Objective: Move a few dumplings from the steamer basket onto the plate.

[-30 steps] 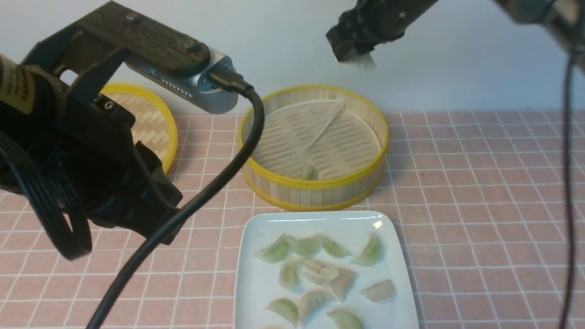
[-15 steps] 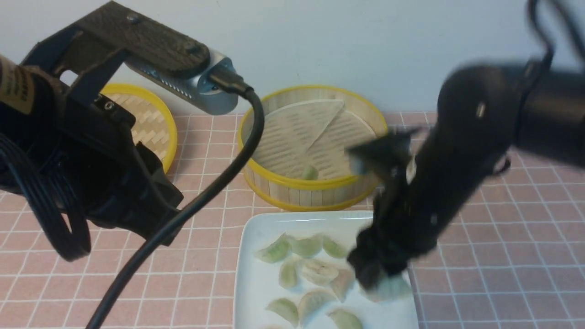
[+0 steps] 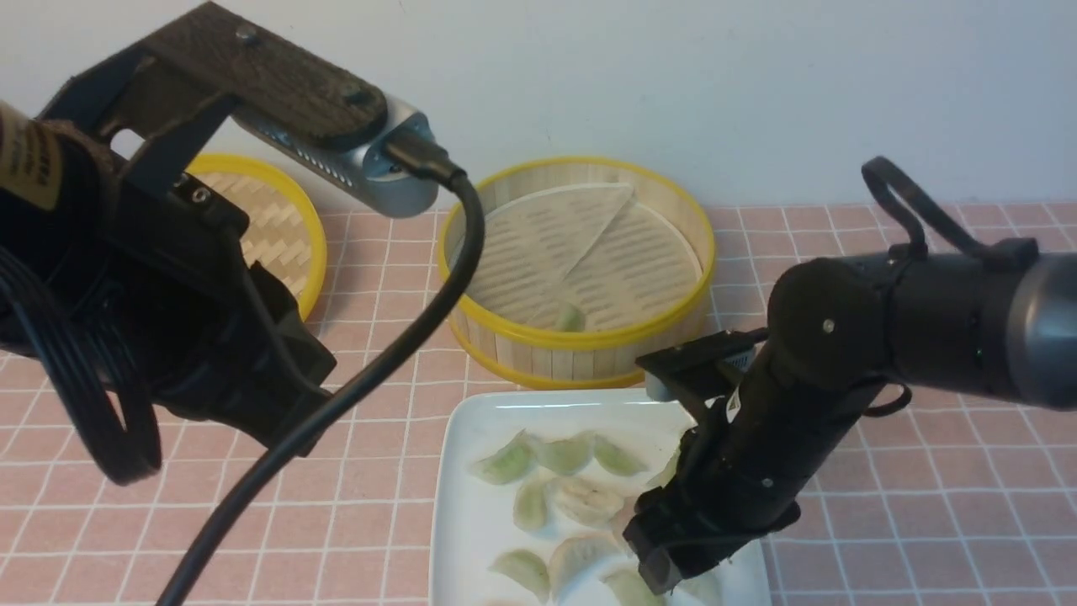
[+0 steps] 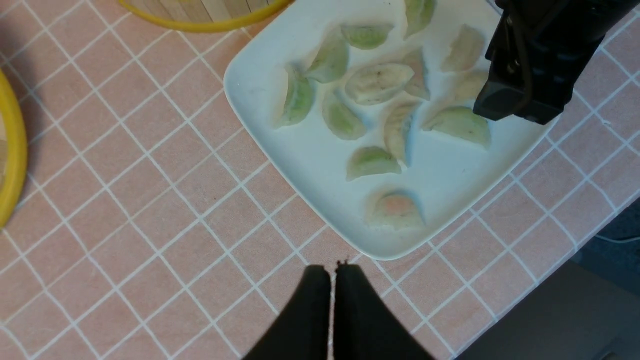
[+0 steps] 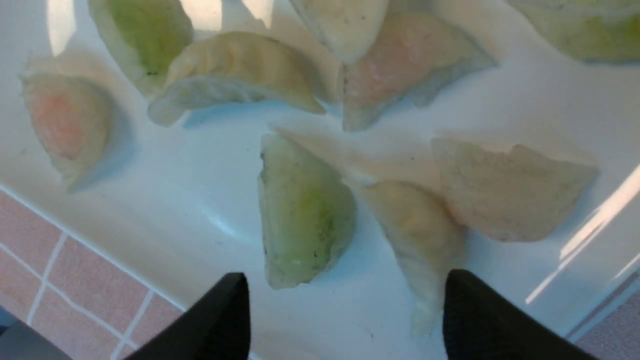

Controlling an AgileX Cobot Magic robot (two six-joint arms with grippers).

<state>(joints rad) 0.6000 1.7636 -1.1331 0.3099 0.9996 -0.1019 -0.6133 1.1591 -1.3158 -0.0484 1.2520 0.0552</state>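
One dumpling (image 3: 570, 317) in basket (image 3: 551, 362), several plated

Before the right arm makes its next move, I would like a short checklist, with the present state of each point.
1. Right gripper open: ok, its fingertips stand wide apart over the plate.
2. Dumpling between its fingertips released: ok, the whitish dumpling lies on the plate, not gripped.
3. Left gripper shut and off the plate: ok.
4. Steamer basket emptied: not ok, one green dumpling lies in it.
5. Enough dumplings moved: cannot tell, "a few" sets no exact count.
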